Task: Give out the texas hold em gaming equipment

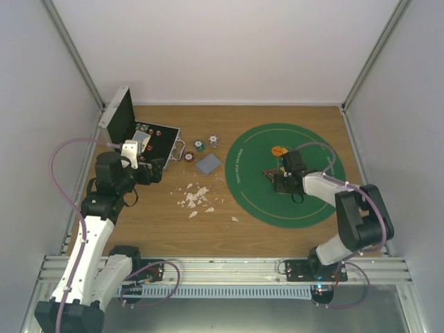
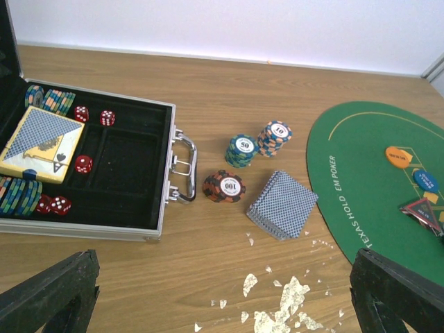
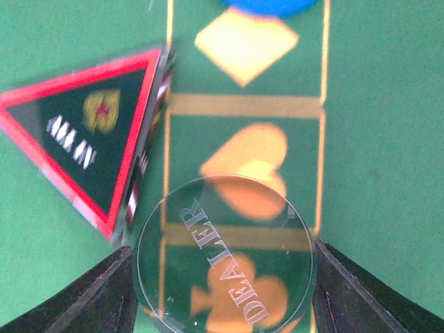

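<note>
In the right wrist view my right gripper (image 3: 220, 291) is shut on a clear round button marked DEALER (image 3: 225, 253), one finger on each edge, just over the green mat (image 1: 243, 173). The red-black triangular token (image 3: 90, 139) lies on the mat to its left, and a blue button (image 3: 270, 5) shows at the top edge. An orange button (image 2: 399, 157) lies beyond them. Three short chip stacks (image 2: 242, 150) and the deck of cards (image 2: 282, 204) sit on the wood between case and mat. My left gripper (image 2: 223, 295) hangs open above the table with nothing between its fingers.
An open metal case (image 2: 125, 166) at the left holds more chips, red dice and a card box. White crumbled scraps (image 2: 288, 305) litter the wood below the left gripper. White walls enclose the table on three sides.
</note>
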You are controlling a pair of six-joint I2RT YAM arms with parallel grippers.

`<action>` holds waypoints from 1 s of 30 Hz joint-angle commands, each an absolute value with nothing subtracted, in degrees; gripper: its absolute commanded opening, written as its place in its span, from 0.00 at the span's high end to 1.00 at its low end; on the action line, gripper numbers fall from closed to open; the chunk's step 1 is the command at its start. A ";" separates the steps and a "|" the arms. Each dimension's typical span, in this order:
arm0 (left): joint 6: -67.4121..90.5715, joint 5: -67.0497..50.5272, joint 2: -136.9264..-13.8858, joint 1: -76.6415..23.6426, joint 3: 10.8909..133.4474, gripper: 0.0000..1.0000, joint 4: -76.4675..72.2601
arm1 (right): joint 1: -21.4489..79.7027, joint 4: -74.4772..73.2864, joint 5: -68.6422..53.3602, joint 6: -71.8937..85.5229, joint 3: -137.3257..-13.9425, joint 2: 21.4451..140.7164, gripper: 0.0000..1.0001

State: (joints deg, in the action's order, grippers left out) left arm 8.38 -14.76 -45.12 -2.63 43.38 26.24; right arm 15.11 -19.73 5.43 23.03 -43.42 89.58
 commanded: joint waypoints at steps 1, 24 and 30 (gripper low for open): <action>8.17 -14.63 -45.43 -2.81 42.89 0.01 23.61 | 19.53 -23.55 2.90 29.68 -37.96 85.01 0.43; 8.26 -15.40 -47.99 -2.81 42.98 0.01 23.84 | 43.11 -28.45 9.01 45.55 -34.96 83.86 0.42; 8.26 -15.47 -47.67 -2.81 42.96 0.01 23.74 | 43.50 -28.04 11.06 46.32 -35.05 86.30 0.42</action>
